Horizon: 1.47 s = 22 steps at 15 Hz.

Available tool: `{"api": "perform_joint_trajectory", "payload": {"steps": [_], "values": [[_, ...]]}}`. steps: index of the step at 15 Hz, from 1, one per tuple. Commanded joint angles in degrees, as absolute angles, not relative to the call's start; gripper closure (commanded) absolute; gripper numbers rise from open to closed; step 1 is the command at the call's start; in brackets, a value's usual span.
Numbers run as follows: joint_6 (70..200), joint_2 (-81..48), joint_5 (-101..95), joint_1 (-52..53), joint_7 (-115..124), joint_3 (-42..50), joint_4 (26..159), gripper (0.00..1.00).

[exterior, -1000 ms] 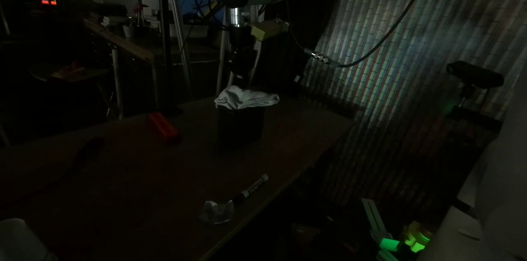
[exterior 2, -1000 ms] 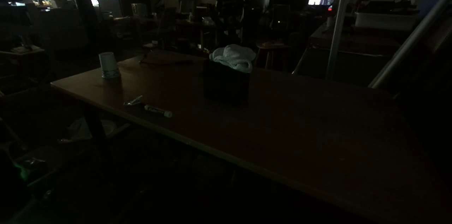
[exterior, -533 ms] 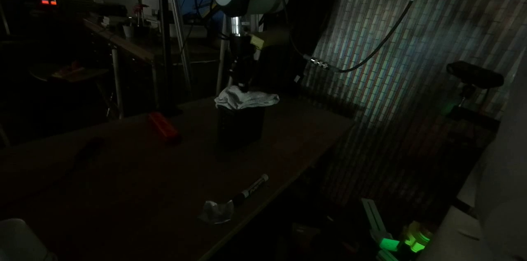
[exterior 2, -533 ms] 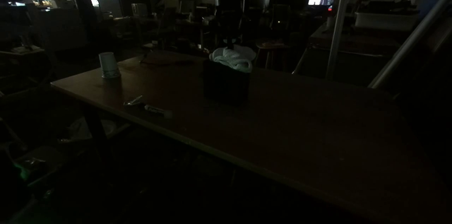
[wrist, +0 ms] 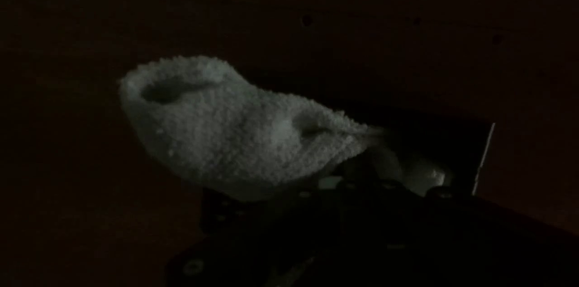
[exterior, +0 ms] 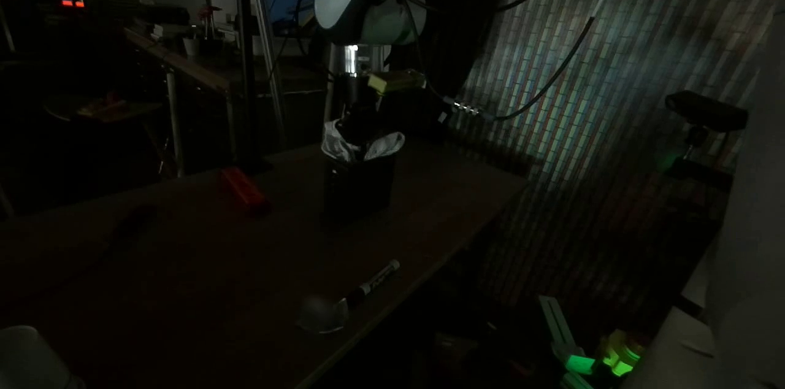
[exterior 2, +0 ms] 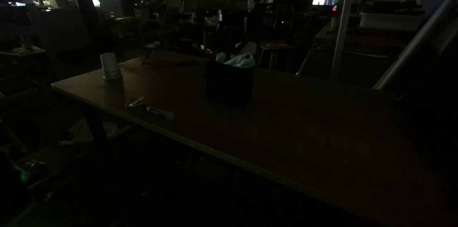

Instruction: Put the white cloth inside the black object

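The container (exterior: 359, 191) stands on my table (exterior 2: 304, 134); the cloth (exterior 2: 244, 61) lies partly in it, partly above the rim, with my gripper (exterior: 360, 142) down between the folds. In an exterior view I see the block (exterior: 243, 188) left of the container, the marker (exterior: 376, 280) before it, the wrapper (exterior: 323, 317) at the marker's near end. In an exterior view the cup (exterior 2: 110, 66) stands left of the container, behind the wrapper.

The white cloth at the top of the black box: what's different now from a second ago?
The end effector has come down into the white cloth, pressing its middle lower into the mouth of the black box; folds still stick up above the rim. It is too dark to tell whether the cloth is gripped. The black box, marker and cup stayed put.
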<state>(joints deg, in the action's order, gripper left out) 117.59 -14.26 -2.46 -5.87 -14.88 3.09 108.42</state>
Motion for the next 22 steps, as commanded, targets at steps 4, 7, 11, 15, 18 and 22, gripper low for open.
{"api": "perform_joint_trajectory", "payload": {"steps": [4,7,11,15,18,22], "values": [[118.2,-19.4,3.2,-7.7,-16.3,2.6,107.8,1.00],[118.0,-21.1,3.6,-7.9,-16.6,2.4,107.3,1.00],[117.6,-21.4,2.9,-7.8,-17.0,2.3,107.0,1.00],[117.8,-18.8,2.2,-7.9,-17.8,2.6,108.1,1.00],[116.8,-15.1,1.9,-8.3,-18.0,3.2,108.5,1.00],[117.9,-9.9,1.4,-8.8,-19.7,3.8,108.7,1.00]]}}
